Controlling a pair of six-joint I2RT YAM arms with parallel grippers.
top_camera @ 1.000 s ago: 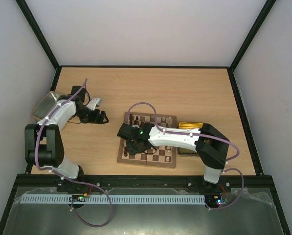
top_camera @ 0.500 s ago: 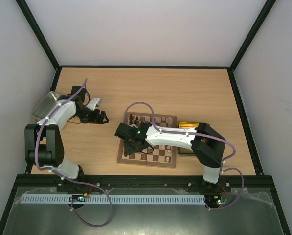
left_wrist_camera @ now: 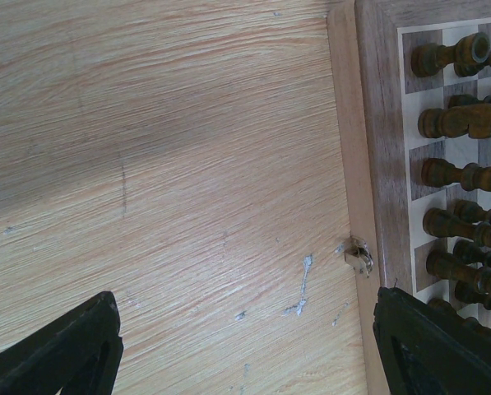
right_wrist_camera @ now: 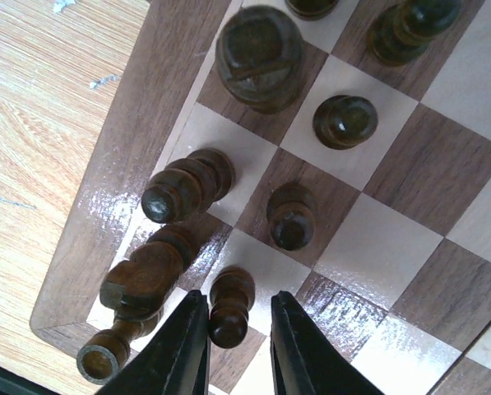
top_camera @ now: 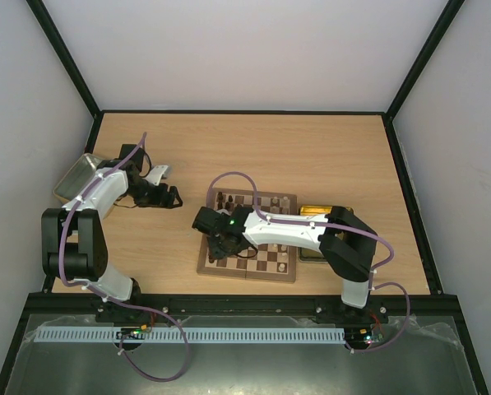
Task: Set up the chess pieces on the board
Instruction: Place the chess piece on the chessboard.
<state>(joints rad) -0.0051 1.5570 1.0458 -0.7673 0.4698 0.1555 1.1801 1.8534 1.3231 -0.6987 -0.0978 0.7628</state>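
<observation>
Grey metal tray (top_camera: 74, 174): well left of the board (top_camera: 270, 265), at the left edge of the desk (top_camera: 311, 148)
Left tool (top_camera: 173, 197): over bare desk just left of the board's far-left corner; the left wrist view shows its fingers (left_wrist_camera: 60, 350) spread wide with nothing between them
Board: lies flat on the desk towards the near edge, with a small metal clasp (left_wrist_camera: 358, 255) on its left border
Dark chess pieces (left_wrist_camera: 455, 123): standing in the squares along the board's left side, and more of them (top_camera: 229, 200) in the second column in
Right tool (top_camera: 220, 245): low over the board's left part, fingers (right_wrist_camera: 183, 350) close together on either side of one dark pawn (right_wrist_camera: 229, 303) that stands on a light square; I cannot tell whether they press on it
Yellowish tray (top_camera: 319, 211): just beside the board's right edge, partly hidden under the right arm
</observation>
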